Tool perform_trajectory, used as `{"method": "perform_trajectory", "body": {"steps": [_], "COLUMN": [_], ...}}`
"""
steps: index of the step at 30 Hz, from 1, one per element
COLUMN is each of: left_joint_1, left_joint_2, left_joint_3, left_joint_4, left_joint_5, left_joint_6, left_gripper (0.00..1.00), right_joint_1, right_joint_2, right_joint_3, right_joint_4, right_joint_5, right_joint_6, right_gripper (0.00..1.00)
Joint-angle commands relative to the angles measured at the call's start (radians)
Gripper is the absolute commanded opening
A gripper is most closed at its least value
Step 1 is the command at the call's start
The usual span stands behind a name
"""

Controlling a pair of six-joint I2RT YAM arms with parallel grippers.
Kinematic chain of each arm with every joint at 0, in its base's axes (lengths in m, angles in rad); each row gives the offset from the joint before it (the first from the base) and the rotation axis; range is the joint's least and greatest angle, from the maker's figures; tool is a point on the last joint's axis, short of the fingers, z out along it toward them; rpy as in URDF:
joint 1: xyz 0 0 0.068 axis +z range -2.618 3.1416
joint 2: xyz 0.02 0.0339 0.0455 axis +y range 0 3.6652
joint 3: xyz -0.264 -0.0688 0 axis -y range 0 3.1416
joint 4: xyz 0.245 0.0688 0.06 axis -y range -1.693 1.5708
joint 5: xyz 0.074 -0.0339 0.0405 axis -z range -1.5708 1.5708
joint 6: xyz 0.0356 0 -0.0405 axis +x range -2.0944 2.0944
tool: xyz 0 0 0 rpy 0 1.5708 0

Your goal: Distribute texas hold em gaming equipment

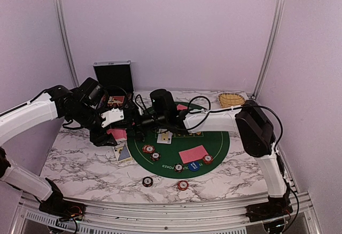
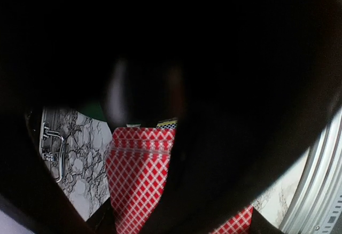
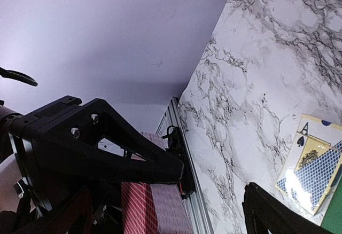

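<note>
My left gripper (image 1: 109,134) is shut on a stack of pink-red-backed playing cards (image 1: 117,134) just left of the green mat (image 1: 219,143). In the left wrist view the red-checked cards (image 2: 139,175) fill the lower middle, and a dark shape close to the lens hides most of the rest. My right gripper (image 1: 138,129) reaches across from the right and stands open beside that stack. One of its fingers (image 3: 133,159) crosses the cards (image 3: 141,210). On the mat lie a pink card (image 1: 193,154), a blue disc button (image 1: 194,165) and several chips (image 1: 148,149).
Two chips (image 1: 147,181) (image 1: 183,185) lie on the marble in front of the mat. Blue-backed cards with an ace (image 1: 124,153) (image 3: 312,164) sit at the mat's left edge. A black hinged case (image 1: 113,76) stands at the back left, a wicker basket (image 1: 231,100) at the back right.
</note>
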Motion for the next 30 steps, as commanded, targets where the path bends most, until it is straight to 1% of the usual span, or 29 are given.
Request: {"method": "perform_trajectory", "body": {"steps": [1,9,14,18,25,30], "left_joint_1": [0.002,0.002,0.002,0.002,0.002,0.002], "left_joint_2": [0.003,-0.006,-0.005,-0.007,-0.014,-0.014], "left_joint_3": [0.026,0.016,0.020,0.021,0.021,0.019], "left_joint_4": [-0.012,-0.009,-0.009,-0.009,-0.009,-0.009], "left_joint_5": [0.014,0.012,0.014,0.014,0.008,0.008], "left_joint_6": [0.008,0.011,0.008,0.008,0.010,0.009], "left_gripper": [0.00,0.00,0.00,0.00,0.00,0.00], "right_joint_1": [0.029,0.034,0.034,0.031,0.014,-0.006], "right_joint_2": [0.049,0.064,0.074,0.086,0.095,0.062], "right_joint_3": [0.086,0.093,0.087,0.094,0.092,0.052], "right_joint_4": [-0.004,-0.015,-0.024,-0.065,-0.136,-0.142], "right_joint_5": [-0.029,-0.043,-0.048,-0.045,-0.032,-0.022], "right_joint_6": [0.031,0.030,0.029,0.013,-0.022,-0.032], "right_gripper": [0.94,0.92,0.85,0.80,0.75,0.74]}}
